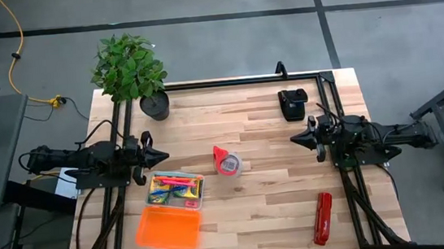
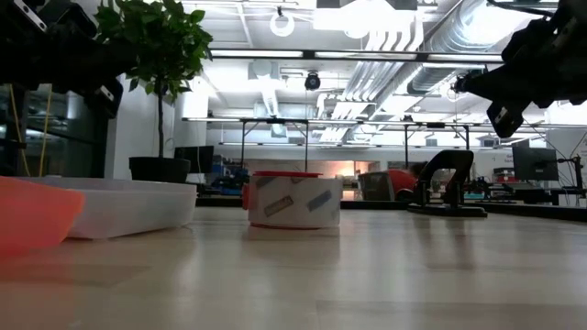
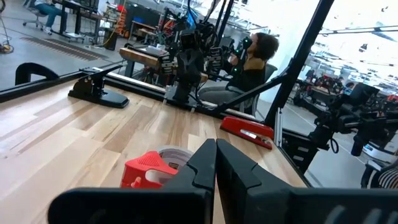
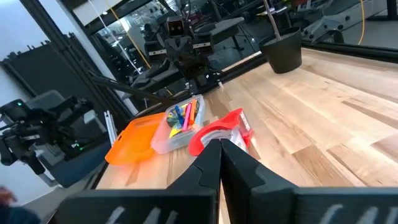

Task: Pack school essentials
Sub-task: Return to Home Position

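A clear plastic box [image 1: 177,190] lies on the table near my left arm, with yellow-green, pink-red and blue-teal pens and crayons inside it [image 4: 181,119]. Its orange lid [image 1: 167,228] lies beside it toward the near edge. My left gripper [image 1: 163,155] hovers shut above the table, just beyond the box's far end. My right gripper [image 1: 293,138] hovers shut at the right side, pointing toward the table's middle. Both are raised, as the low view shows [image 2: 463,84].
A red tape dispenser roll [image 1: 227,161] stands mid-table. A red stapler [image 1: 322,218] lies near the right near corner. A black hole punch [image 1: 292,104] sits at the far right, a potted plant [image 1: 129,70] at the far left. A person sits beyond the table [image 3: 252,59].
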